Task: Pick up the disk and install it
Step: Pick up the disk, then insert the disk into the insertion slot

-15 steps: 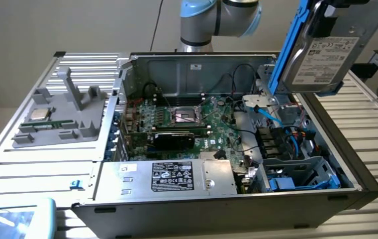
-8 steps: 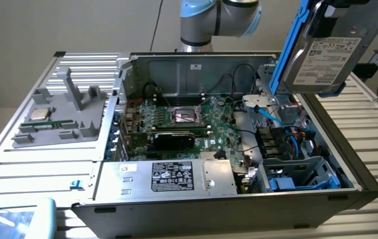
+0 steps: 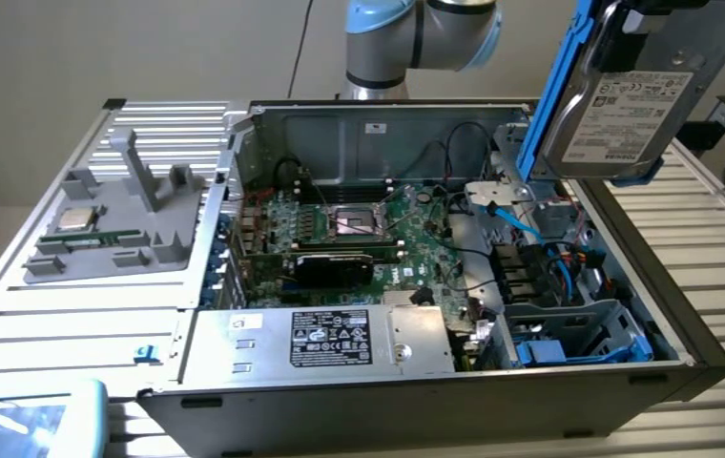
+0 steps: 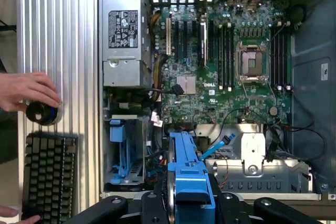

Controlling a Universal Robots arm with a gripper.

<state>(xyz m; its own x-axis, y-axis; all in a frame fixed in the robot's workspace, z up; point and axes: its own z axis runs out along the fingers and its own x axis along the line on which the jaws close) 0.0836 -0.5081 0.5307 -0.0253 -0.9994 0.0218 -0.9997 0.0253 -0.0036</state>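
"DELL" in white print on the motherboard (image 4: 220, 77). White label on the disk (image 3: 626, 107): barcodes and small print, too small to read. Black label on the power supply (image 3: 331, 339): white symbols and lines of text, not legible.

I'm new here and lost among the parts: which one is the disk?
Find the open computer case. Above its corner at the exterior view's right, a flat silver-grey disk hangs upright in the air. Unlike the silver box lying inside, it has a white label and a bright blue frame.
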